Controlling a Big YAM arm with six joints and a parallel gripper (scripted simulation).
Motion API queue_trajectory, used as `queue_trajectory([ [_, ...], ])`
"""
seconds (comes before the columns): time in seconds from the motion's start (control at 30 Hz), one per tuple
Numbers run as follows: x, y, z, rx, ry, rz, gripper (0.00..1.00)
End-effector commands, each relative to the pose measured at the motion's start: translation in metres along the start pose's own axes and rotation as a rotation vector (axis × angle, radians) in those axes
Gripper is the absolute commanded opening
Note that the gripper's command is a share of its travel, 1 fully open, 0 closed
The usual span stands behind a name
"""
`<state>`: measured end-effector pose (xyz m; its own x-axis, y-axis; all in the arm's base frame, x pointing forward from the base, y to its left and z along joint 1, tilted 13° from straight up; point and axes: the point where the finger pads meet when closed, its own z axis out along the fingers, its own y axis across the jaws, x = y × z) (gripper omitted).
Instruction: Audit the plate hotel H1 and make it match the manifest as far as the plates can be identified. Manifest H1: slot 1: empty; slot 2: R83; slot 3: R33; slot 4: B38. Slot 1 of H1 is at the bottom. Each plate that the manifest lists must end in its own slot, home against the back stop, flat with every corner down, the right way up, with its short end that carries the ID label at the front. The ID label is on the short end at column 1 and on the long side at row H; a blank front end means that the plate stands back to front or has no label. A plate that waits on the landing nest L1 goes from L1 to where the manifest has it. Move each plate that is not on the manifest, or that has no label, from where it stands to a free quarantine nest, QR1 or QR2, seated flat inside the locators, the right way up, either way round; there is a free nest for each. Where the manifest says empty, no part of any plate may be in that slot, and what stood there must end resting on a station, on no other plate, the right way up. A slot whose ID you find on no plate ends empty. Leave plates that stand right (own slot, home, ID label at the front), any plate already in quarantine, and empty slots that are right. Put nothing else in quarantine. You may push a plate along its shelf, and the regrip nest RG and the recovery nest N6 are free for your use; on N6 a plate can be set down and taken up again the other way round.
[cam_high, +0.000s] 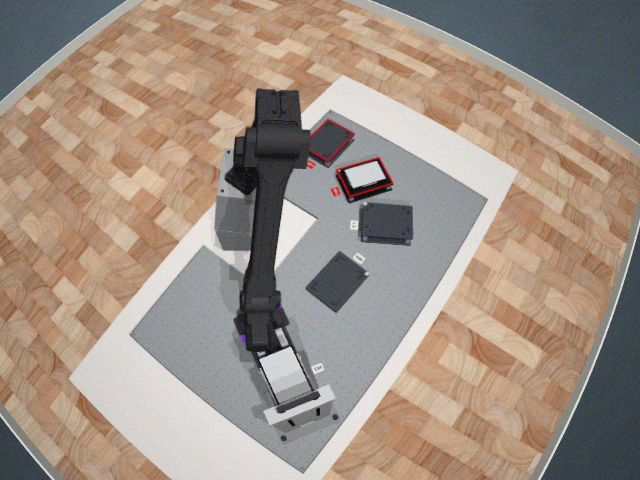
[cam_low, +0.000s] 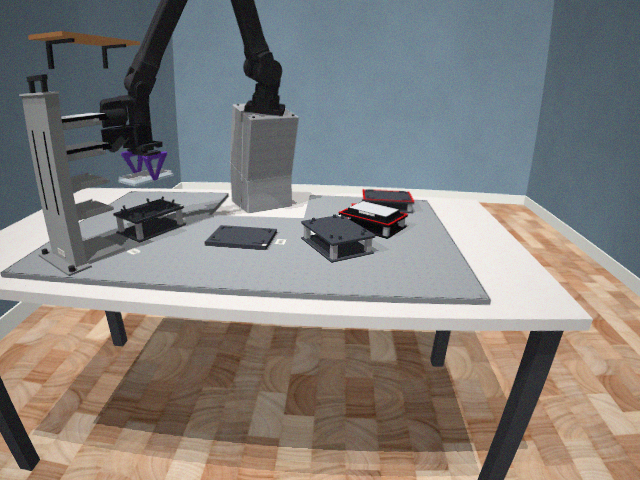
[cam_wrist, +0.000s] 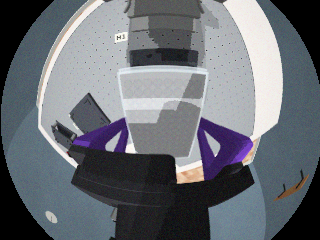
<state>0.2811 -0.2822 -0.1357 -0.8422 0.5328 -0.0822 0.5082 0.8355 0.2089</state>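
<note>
The plate hotel H1 stands at the left end of the grey deck, and it also shows in the overhead view. My gripper hangs just in front of its open side. It is shut on a white plate, held flat at about the height of the second shelf from the bottom. In the wrist view the plate lies between the purple fingers and points toward the hotel. The two upper shelves seem to carry plates. The label H1 is readable.
One red-framed quarantine nest holds a white plate; the other is empty. A raised black nest and a flat dark nest lie mid-deck. Another raised nest stands near the hotel. The arm's grey pedestal stands behind.
</note>
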Motion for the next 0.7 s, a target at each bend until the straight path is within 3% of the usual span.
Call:
queue_trajectory([
  [0.0, -0.032, -0.011, -0.016, 0.028, -0.081, 0.004, 0.86],
  [0.03, -0.024, -0.008, -0.001, 0.018, -0.052, 0.004, 0.86],
  [0.23, -0.016, -0.003, 0.018, 0.012, -0.036, 0.003, 0.86],
  [0.33, -0.017, -0.006, 0.011, 0.014, -0.043, -0.002, 0.86],
  [0.37, -0.027, -0.010, 0.003, 0.026, -0.077, 0.008, 0.86],
  [0.43, -0.030, -0.011, 0.002, 0.027, -0.080, 0.005, 0.86],
  [0.53, -0.027, -0.010, 0.003, 0.025, -0.074, 0.004, 0.86],
  [0.6, -0.013, -0.009, 0.018, 0.012, -0.033, 0.014, 0.86],
  [0.67, -0.017, -0.006, 0.011, 0.014, -0.043, -0.002, 0.86],
])
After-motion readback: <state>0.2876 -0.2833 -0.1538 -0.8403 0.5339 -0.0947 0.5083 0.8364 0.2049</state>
